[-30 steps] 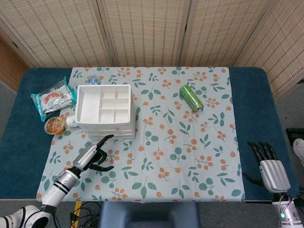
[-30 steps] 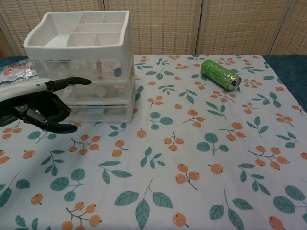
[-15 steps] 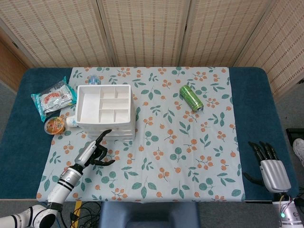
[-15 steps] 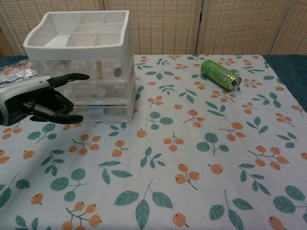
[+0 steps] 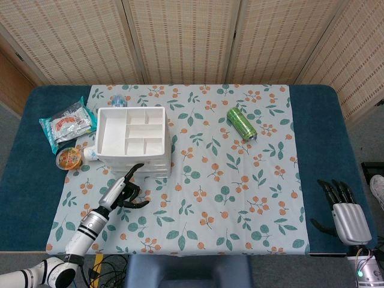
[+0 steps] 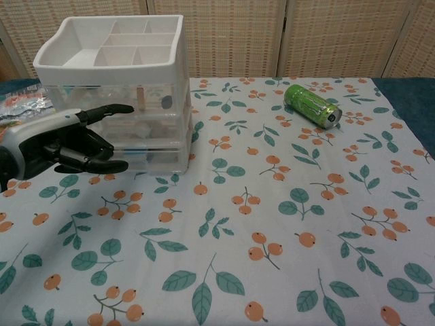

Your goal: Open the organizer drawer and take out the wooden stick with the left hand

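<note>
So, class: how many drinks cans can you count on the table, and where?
1. A green can lies on its side on the floral cloth, to the right of the white organizer. The organizer may hide others.

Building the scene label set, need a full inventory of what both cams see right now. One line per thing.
organizer: 1, white top tray over clear drawers, left part of the cloth, drawers closed
wooden stick: 1, pale wood, seen through the clear top drawer
can: 1, green, lying on its side, far right of centre
snack packet: 1, teal and white, on the blue table left of the organizer
small cup: 1, orange lid, beside the organizer's near left corner
tablecloth: 1, pale with orange fruit print
table: 1, blue
left hand: 1, black and silver, in front of the drawers, holds nothing
right hand: 1, black and silver, near right table edge, fingers apart
</note>
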You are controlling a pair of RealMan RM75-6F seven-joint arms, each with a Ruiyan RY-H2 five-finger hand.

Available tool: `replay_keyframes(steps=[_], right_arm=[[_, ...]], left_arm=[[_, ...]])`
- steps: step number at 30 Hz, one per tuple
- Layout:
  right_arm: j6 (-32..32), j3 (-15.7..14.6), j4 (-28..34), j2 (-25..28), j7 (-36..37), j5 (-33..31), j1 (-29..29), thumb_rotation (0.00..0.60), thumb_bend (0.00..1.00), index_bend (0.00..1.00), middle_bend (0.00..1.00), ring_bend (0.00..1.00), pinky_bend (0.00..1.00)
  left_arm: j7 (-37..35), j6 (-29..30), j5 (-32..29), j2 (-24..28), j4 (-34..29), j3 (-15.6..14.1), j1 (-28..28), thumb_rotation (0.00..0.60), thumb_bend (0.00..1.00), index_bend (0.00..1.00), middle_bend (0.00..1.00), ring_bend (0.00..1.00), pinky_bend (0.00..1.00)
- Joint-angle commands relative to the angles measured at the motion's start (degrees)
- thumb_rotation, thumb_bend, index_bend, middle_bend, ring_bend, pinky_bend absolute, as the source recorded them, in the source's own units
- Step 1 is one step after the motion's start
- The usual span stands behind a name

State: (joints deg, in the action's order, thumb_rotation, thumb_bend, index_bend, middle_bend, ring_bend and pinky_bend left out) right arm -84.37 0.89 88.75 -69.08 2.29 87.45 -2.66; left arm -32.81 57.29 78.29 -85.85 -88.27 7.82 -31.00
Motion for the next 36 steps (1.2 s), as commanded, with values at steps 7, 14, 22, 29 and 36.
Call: replay_keyframes(steps=[7, 14, 22, 29, 36], right_arm=[[0.54, 0.03, -0.02, 0.14, 0.05, -0.45, -0.01, 0.6, 0.18, 0.06, 0.14, 0.09, 0.03], [0.51, 0.17, 0.38, 0.48, -0.3, -0.77, 0.11, 0.6, 0.18, 0.06, 0.14, 0.09, 0.03], [0.62, 0.12, 0.48, 0.43, -0.42, -0.84, 0.2, 0.6, 0.18, 0.06, 0.14, 0.09, 0.03], [0.72, 0.16, 0.6, 0.43, -0.62, -0.84, 0.17, 0.6, 0.18, 0.06, 0.14, 0.1, 0.03], [0.68, 0.14, 0.84, 0.49, -0.86, -0.91, 0.28, 0.6, 0.18, 0.06, 0.14, 0.1, 0.03]], left_arm=[[-2.27, 0.52, 0.85, -1.19, 0.94, 0.37, -0.27, 0.6, 0.16, 0.06, 0.86, 0.94, 1.0], [-4.45, 0.1, 1.34, -1.41, 1.91, 0.42, -0.69, 0.6, 0.16, 0.09, 0.86, 0.94, 1.0], [-4.75, 0.45, 1.35, -1.58, 2.24, 0.3, -0.61, 0.6, 0.16, 0.14, 0.86, 0.94, 1.0], [-4.87, 1.1, 1.64, -1.55, 2.16, -0.2, -0.15, 0.6, 0.16, 0.16, 0.86, 0.94, 1.0], [-4.95, 2.1, 2.11, -1.37, 1.83, -1.06, 0.74, 0.6, 0.16, 0.16, 0.86, 0.94, 1.0]])
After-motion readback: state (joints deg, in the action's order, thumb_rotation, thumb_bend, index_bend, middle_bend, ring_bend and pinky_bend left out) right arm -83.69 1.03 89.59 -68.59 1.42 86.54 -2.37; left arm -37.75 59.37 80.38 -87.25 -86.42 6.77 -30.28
